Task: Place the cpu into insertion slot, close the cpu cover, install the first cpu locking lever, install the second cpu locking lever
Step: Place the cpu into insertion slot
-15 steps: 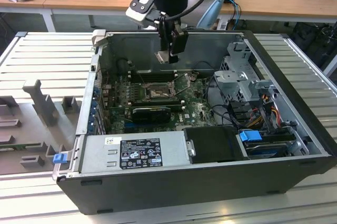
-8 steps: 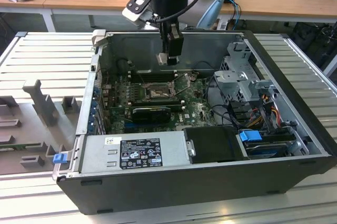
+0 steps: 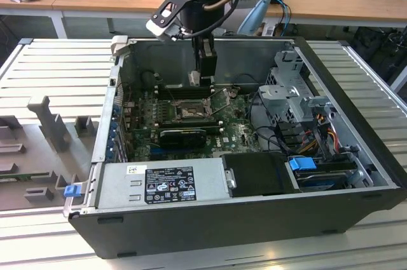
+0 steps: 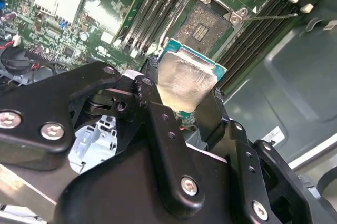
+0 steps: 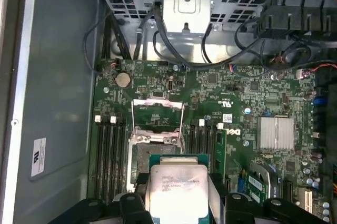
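My gripper (image 3: 196, 79) hangs inside the open computer case, shut on the cpu (image 3: 194, 78), a small square chip with a silvery top. Both wrist views show the cpu (image 4: 185, 83) (image 5: 176, 186) clamped edge to edge between the black fingers (image 4: 152, 97). It is held in the air, above and just beside the insertion slot (image 4: 204, 23) (image 5: 140, 156), a dark square recess in a grey metal frame on the green board. The slot (image 3: 189, 113) lies open with nothing in it. The cpu cover (image 5: 158, 112) stands swung up off the slot. A thin locking lever (image 4: 274, 17) sticks out beside the socket.
Black memory slots (image 5: 108, 155) flank the socket. A silver heatsink (image 5: 275, 132) sits on the board. The grey power supply (image 3: 162, 184), the metal drive cage (image 3: 292, 95) with cables (image 3: 318, 130) and the case walls (image 3: 114, 111) close in the working space.
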Robot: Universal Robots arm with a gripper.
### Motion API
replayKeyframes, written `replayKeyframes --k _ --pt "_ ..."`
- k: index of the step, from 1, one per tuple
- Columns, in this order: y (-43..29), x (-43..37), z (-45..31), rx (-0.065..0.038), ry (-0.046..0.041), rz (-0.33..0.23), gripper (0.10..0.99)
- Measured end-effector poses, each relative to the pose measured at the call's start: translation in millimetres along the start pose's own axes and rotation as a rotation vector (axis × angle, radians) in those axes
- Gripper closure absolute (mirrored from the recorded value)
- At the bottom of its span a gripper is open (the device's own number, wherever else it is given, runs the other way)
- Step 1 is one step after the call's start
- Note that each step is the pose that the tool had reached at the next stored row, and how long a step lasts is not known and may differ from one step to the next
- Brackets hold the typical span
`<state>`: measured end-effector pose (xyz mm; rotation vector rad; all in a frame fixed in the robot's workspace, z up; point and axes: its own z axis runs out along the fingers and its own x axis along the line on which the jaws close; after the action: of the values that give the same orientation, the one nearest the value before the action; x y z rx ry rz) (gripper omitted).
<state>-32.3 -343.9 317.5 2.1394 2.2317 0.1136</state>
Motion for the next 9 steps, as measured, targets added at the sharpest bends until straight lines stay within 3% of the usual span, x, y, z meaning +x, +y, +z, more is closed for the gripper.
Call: replayKeyframes --k 9 --pt "-1.9 0.5 22.7 -0.001 -0.0029 0.032 0.561"
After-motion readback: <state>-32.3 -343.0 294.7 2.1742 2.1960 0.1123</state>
